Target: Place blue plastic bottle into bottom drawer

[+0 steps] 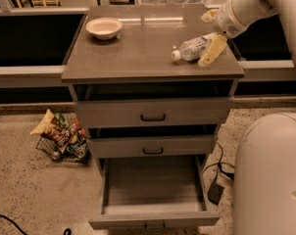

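Observation:
The blue plastic bottle [191, 48] lies on its side on the cabinet top [138, 53] near the right edge, with its white cap pointing left. My gripper [209, 33] is at the bottle's base end. One yellowish finger [211, 51] is in front of the bottle and the other is behind it. The jaws stand apart, straddling the bottle, which still rests on the top. The bottom drawer [153, 222] is pulled out and shows an empty grey inside. The two drawers above it are slightly ajar.
A white bowl [104, 27] sits at the back left of the cabinet top. A wire basket of snack bags [60, 137] is on the floor to the left. My white base [270, 175] stands right of the open drawer, with cables [217, 177] between them.

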Tool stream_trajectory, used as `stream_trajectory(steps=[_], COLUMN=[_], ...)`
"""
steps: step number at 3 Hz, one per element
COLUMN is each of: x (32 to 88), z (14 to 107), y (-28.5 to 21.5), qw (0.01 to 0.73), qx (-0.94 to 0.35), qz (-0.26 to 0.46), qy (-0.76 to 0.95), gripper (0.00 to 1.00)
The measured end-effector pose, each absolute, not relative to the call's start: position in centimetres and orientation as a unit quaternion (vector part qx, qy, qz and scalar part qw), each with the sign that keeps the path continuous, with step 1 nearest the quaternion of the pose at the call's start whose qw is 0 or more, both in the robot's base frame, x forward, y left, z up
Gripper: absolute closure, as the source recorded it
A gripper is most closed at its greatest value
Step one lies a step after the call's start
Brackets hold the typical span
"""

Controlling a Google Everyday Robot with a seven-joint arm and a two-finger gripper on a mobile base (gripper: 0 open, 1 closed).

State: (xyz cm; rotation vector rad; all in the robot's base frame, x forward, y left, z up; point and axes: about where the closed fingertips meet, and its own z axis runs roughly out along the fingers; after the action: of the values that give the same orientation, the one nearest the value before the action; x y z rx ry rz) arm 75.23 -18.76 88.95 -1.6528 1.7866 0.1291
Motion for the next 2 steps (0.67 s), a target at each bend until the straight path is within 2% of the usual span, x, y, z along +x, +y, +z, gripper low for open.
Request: stream_trajectory(steps=[2], x=[75.8], z=[89.08], y=[-18.79], qw=[0.353], qx=[-0.63], qz=[0.039], qy=[0.691], gripper=[0.0])
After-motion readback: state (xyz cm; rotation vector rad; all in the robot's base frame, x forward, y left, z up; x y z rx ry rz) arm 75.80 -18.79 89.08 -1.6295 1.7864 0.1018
